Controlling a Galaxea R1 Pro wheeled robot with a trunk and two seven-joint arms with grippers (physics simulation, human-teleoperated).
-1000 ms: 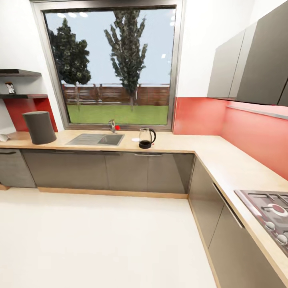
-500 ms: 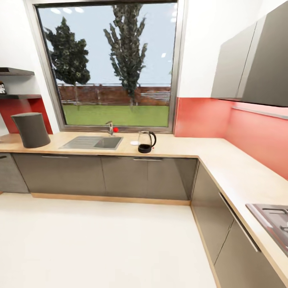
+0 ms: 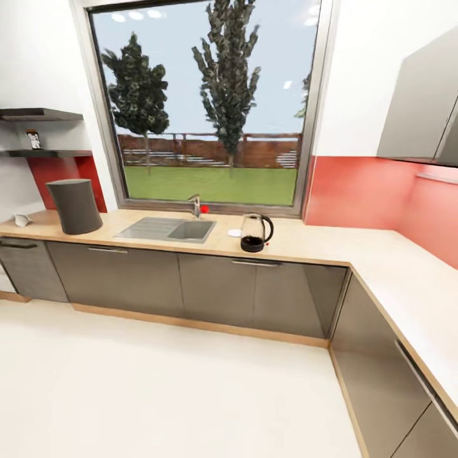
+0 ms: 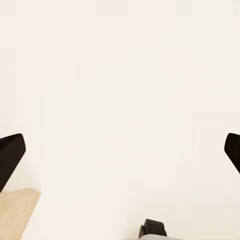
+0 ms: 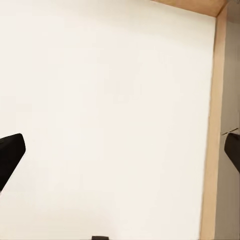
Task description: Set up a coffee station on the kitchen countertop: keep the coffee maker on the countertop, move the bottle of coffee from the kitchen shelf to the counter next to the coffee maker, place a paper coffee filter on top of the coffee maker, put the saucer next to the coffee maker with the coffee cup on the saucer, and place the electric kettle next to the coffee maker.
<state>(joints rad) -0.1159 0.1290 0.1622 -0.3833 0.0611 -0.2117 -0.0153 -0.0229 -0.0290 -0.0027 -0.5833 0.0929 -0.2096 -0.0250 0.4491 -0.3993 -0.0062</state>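
The glass electric kettle [image 3: 256, 233] with a black base stands on the countertop [image 3: 305, 245] right of the sink. A small white disc, perhaps the saucer [image 3: 235, 233], lies just left of it. The dark grey coffee maker [image 3: 76, 205] stands at the counter's left end, with a small white object [image 3: 22, 220] beside it, too small to name. A small bottle [image 3: 33, 139] sits on the wall shelf [image 3: 48, 153] at far left. My left gripper [image 4: 120, 155] and right gripper [image 5: 120, 152] hang open over pale floor, fingertips wide apart.
A sink [image 3: 168, 229] with a faucet [image 3: 196, 207] lies under the big window. Grey base cabinets [image 3: 210, 289] run along the counter, which turns the corner to the right [image 3: 413, 286]. Wall cabinets [image 3: 423, 108] hang at upper right. Open pale floor [image 3: 178, 394] lies ahead.
The whole picture has shifted: the camera has swung left and drawn closer. The stove at the right has left the view, and the shelf and counter's left end show more.
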